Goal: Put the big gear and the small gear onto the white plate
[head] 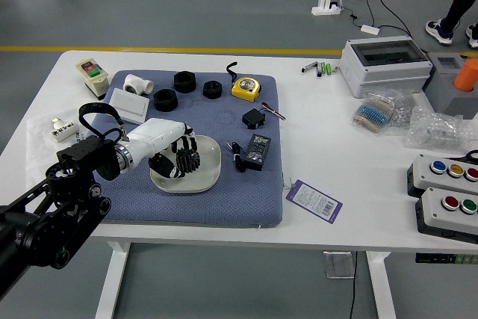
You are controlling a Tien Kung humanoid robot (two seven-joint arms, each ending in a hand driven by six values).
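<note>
At centre-left of the frame, our left hand (176,156) reaches over the white plate (206,177); whether it grasps anything, we cannot tell.

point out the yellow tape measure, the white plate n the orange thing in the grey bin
tape measure (246,89): head view, middle of its yellow body
white plate (203,184): head view, bare near part
orange thing (467,75): head view, its side

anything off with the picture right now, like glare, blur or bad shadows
head view: light soft and even, no hard shadows across the white table; small bright glints on the clear plastic bag; no obvious motion blur on the left hand, but its black parts merge over the white plate; print on the purple tag too small to read
</note>
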